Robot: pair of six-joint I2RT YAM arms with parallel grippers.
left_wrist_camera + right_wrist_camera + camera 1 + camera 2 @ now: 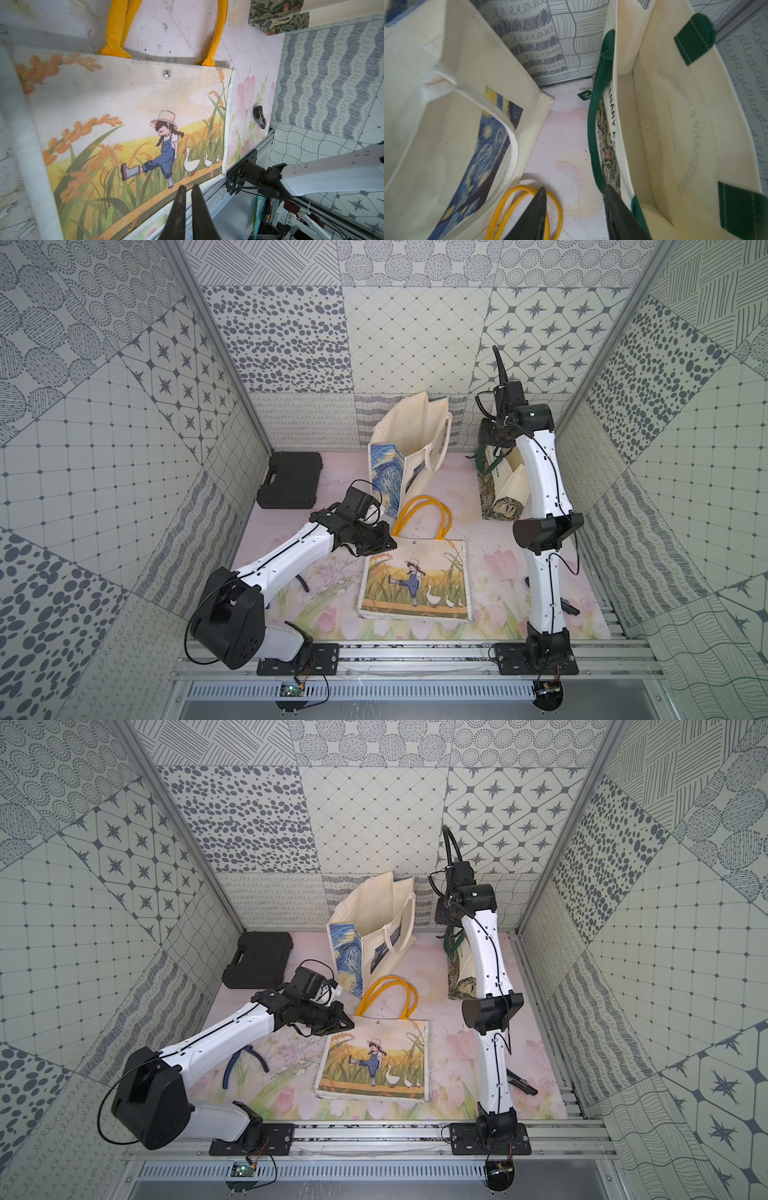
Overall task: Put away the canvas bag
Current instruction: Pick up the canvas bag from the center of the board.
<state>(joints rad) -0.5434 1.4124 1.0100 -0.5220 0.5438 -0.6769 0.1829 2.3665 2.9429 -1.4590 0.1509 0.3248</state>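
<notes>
A canvas bag [415,580] printed with a girl and geese lies flat on the floral mat, its yellow handles [419,510] pointing to the back. My left gripper [392,545] hovers at the bag's back left corner. In the left wrist view that gripper [188,187] is shut with nothing in it, above the bag [124,104]. My right gripper [575,188] is open and empty. It hangs between an upright Starry Night bag [446,124] and an upright green-handled bag [675,124], one finger close beside the green strap.
The Starry Night bag [411,439] stands open at the back middle, and the green-handled bag [505,485] at the back right. A black case [291,479] lies at the back left. Blue-handled pliers [245,1060] lie under my left arm. A small black tool [521,1083] lies near the right edge.
</notes>
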